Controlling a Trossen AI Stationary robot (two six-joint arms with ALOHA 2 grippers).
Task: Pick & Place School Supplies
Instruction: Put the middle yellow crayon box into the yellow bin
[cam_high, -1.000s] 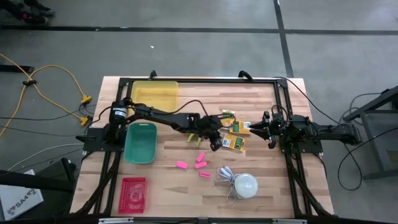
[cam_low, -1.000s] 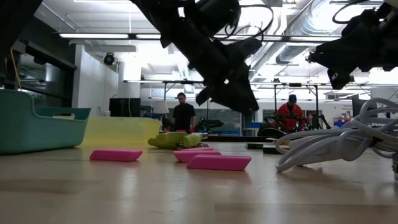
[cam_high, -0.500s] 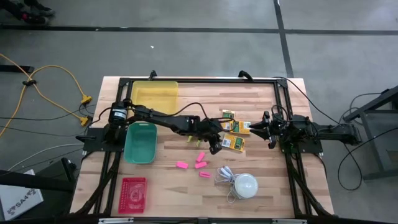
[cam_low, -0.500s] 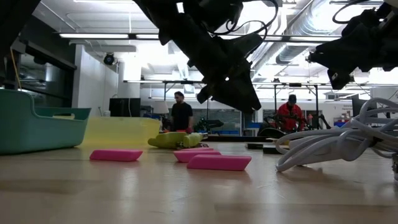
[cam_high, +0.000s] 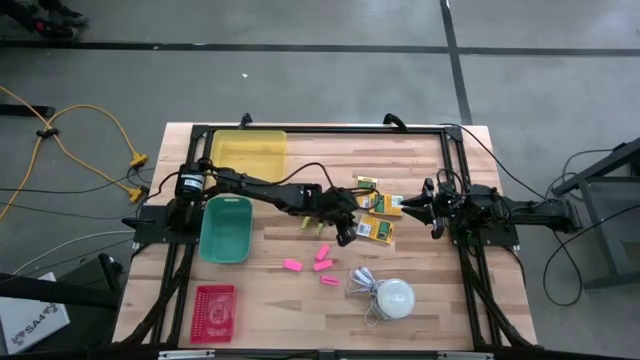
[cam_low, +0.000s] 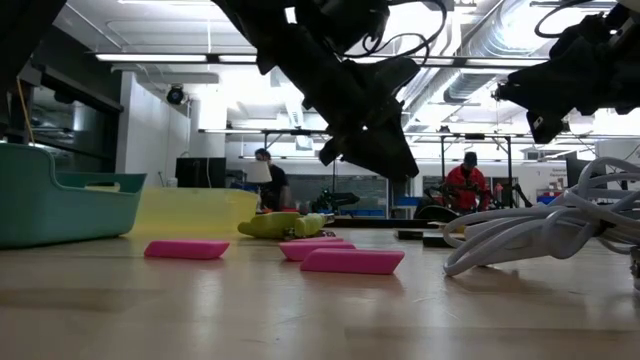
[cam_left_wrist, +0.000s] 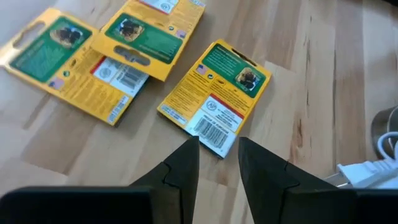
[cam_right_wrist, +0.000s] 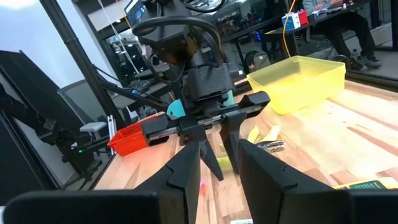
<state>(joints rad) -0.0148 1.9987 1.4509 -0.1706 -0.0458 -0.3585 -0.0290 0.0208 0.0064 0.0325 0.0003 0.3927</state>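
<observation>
L claw (cam_high: 346, 232) over desk (cam_high: 300, 290) centre by yellow boxes (cam_high: 378, 229); R claw (cam_high: 428, 210) parked at R edge.

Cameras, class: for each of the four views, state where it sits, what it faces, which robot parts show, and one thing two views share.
High view: overhead, looking down on the table; both arms show.
Low view: table height, facing the room; pink erasers lie close, arms hang above.
Left wrist view: on the left arm, facing yellow-and-green boxes past the left claw.
Right wrist view: on the right arm, facing the left arm past the right claw.
Shared: the yellow bin.
</observation>
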